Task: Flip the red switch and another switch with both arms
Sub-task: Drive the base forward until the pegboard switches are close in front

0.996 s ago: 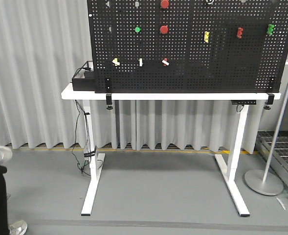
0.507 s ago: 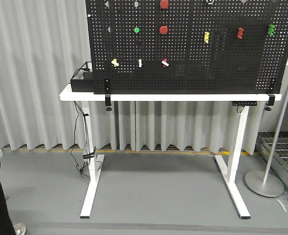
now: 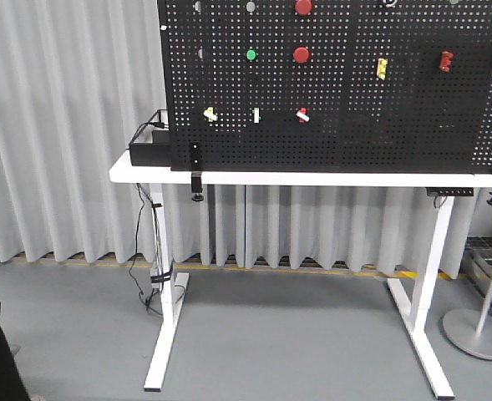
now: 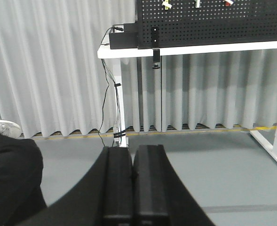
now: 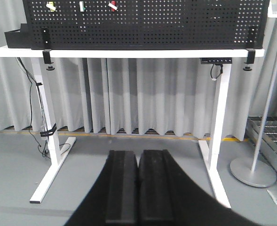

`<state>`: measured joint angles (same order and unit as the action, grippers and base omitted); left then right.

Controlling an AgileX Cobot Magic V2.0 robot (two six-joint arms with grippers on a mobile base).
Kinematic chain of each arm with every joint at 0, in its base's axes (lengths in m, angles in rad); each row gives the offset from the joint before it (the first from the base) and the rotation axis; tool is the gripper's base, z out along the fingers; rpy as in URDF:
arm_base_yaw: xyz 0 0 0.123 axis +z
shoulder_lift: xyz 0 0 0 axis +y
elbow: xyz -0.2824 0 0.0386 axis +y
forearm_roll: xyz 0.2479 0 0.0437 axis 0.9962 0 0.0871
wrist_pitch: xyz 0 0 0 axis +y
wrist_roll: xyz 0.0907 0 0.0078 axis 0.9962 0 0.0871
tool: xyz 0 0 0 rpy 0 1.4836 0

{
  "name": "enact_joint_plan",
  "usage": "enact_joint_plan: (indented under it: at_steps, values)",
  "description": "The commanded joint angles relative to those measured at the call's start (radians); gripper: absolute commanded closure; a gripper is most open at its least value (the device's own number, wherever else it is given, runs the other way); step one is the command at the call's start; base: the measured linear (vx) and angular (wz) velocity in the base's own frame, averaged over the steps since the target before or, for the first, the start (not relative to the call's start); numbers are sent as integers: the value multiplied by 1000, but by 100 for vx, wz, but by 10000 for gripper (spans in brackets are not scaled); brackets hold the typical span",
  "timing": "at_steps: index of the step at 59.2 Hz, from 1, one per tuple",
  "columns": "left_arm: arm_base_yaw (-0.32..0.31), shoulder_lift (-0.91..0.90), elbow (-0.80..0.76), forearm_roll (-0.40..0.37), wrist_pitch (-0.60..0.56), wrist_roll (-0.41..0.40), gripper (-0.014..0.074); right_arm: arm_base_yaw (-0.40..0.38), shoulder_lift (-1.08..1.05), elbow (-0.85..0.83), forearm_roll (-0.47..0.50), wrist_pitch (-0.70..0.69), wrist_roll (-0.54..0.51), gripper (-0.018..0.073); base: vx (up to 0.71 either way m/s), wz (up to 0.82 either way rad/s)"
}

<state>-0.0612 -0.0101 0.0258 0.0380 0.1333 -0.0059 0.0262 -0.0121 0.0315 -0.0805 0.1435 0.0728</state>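
On the black pegboard (image 3: 396, 125) the red switch (image 3: 302, 115) is a small red toggle with a white lever tip. To its left sits another switch (image 3: 210, 114), pale yellow. Both also show at the top of the left wrist view, the red switch (image 4: 228, 2) and the yellow one (image 4: 166, 4), and in the right wrist view, red (image 5: 113, 6) and yellow (image 5: 50, 6). My left gripper (image 4: 132, 153) and right gripper (image 5: 138, 157) are both shut with nothing between the fingers. They hang low over the grey floor, far short of the board. Neither arm appears in the front view.
The board is clamped to a white table (image 3: 312, 179) on two white legs. A white toggle with a green top (image 3: 256, 115) sits between the two switches, round red buttons (image 3: 301, 55) above. A black box (image 3: 149, 150) with cables is at left, a stand base (image 3: 478, 332) right, a person's leg (image 4: 11, 165) left.
The table and board have shifted right and a little down in the front view. The shoe at the lower left has left the frame.
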Motion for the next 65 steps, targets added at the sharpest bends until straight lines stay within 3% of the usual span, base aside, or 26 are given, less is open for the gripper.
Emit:
enact_joint_plan:
  at_steps: [1, 65]
  values:
    - [1, -9, 19, -7, -75, -3, 594, -7, -7, 5, -5, -80, -9, 566, 21, -2]
    - [1, -9, 19, -7, -76, -2, 594, -7, -7, 5, -5, -80, -9, 566, 38, -5]
